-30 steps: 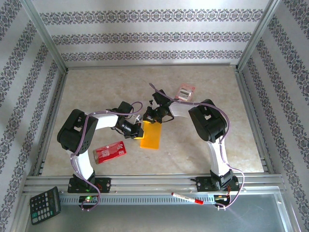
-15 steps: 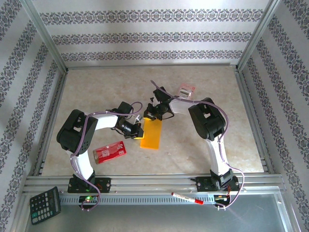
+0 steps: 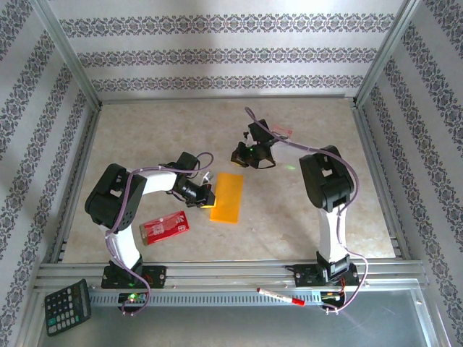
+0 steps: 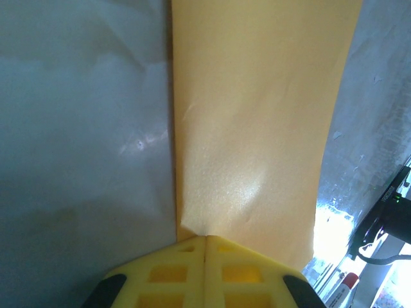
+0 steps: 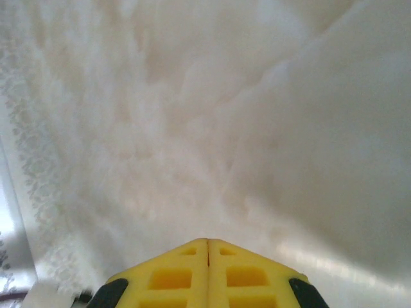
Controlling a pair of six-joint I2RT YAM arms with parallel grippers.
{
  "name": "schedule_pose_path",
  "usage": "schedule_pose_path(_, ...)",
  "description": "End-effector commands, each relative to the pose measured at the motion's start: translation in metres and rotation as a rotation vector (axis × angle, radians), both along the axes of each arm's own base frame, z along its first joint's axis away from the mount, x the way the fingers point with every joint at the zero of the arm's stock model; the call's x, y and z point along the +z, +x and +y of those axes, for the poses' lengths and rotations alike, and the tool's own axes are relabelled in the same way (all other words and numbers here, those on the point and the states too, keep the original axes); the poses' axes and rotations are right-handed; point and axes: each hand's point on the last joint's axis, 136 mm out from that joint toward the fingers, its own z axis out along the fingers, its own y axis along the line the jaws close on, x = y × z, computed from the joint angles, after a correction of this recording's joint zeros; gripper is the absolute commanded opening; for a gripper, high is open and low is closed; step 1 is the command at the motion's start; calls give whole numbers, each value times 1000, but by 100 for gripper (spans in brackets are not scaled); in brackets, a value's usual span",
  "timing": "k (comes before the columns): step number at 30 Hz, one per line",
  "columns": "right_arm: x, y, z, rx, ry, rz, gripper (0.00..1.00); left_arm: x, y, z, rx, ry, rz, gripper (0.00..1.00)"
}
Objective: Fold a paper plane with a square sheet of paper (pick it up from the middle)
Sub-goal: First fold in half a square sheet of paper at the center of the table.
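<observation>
Three walls of striped, flowered wallpaper (image 3: 231, 54) closed in a pale, marbled tabletop (image 3: 159, 137), with aluminium posts at the corners and a metal rail (image 3: 231, 275) along the near edge. On the ledge in front of that rail lay a black calculator (image 3: 67, 307) and a red marker pen (image 3: 281, 296).

The left arm (image 3: 119, 206) bent low over the tabletop, elbow out, its forearm reaching in toward the middle. The left fingers (image 4: 199, 251) were closed together, pad against pad. Their tips touched the near edge of the orange-yellow sheet of paper (image 4: 257, 128), which puckered slightly at that spot. Whether any of the edge was pinched between them could not be told. The sheet lay flat as a long rectangle, stretching straight ahead of those fingers, with bare tabletop to either side of it. A red packet (image 3: 164, 226) lay behind the left fingers, beside that arm's lower links and well apart from the sheet.

The right arm (image 3: 329, 195) stood tall, its wrist held above the tabletop beyond the far end of the sheet and clear of it. The right fingers (image 5: 198, 253) were also shut tight with nothing between them. Ahead of them was bare tabletop, with the wallpaper off to their left. A small pink-and-white packet (image 3: 283, 131) lay behind them, partly hidden by the wrist.
</observation>
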Motion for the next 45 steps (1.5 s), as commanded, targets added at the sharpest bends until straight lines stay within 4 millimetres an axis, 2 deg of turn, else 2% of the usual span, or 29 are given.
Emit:
schedule_pose_path(1,19,-29,21,74,57,-35,0,-64,-43,41,6,301,143,0)
schedule_pose_path(7,7,-60,42,117,80,7,0,-62,-41,41,6,303,138,0)
schedule_pose_path(12,-5,-71,62,150,110,39,0,-62,-41,41,6,302,135,0)
schedule_pose_path(15,-14,-73,67,156,104,52,0,-62,-41,42,6,305,135,0)
schedule_pose_path(21,-34,-67,63,152,75,72,0,-60,-41,40,8,292,131,0)
schedule_pose_path(24,-46,-68,55,147,45,85,0,-51,-37,34,9,260,122,0)
schedule_pose_path(29,-64,-76,40,144,-4,111,0,-13,-21,15,19,151,61,11)
schedule_pose_path(35,-74,-82,34,146,-20,128,0,32,4,0,70,20,-27,17)
schedule_pose_path(37,-74,-81,34,146,-19,126,0,36,14,2,104,5,-43,13)
schedule_pose_path(40,-74,-82,35,147,-18,128,0,36,25,0,132,-22,-41,0)
schedule_pose_path(45,-75,-83,34,142,-20,126,0,29,39,-5,151,-40,-37,0)
